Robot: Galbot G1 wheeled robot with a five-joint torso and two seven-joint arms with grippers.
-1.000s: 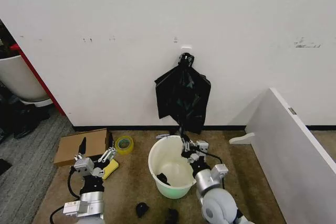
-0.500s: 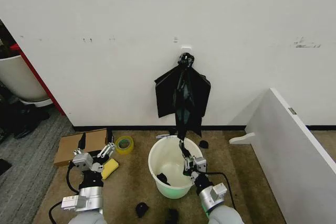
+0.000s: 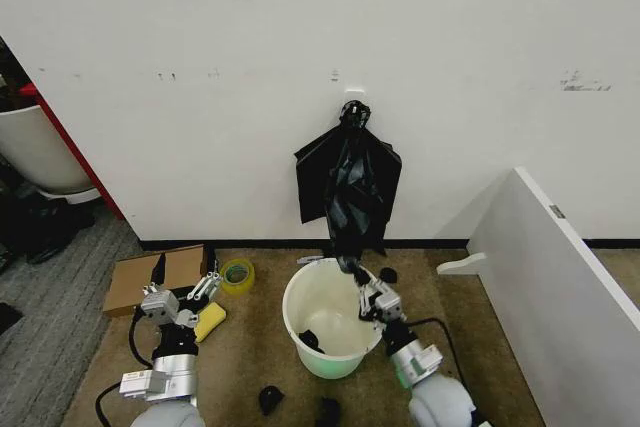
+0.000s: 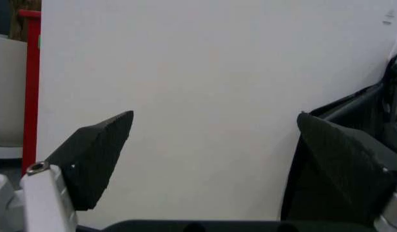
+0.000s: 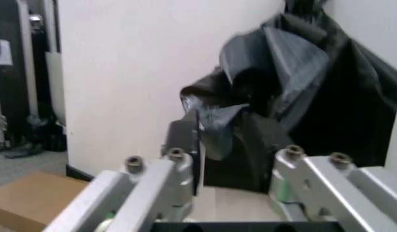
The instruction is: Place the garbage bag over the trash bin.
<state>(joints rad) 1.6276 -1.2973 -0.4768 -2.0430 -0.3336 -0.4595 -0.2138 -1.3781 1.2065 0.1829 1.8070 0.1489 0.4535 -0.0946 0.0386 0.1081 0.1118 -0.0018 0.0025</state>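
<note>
Garbage bag [image 3: 349, 185] hanging vertically, right pincer [image 3: 352, 269] opening, letting go of its bottom

- The garbage bag [image 3: 348, 185]: thin, shiny, crinkled black plastic, hanging from a knotted top on the wall; its gathered lower end is loose between the opening right gripper [image 3: 352, 270] jaws.
- The trash bin [image 3: 327, 317]: round cream-white pail, upright, open, just below those jaws.
</note>
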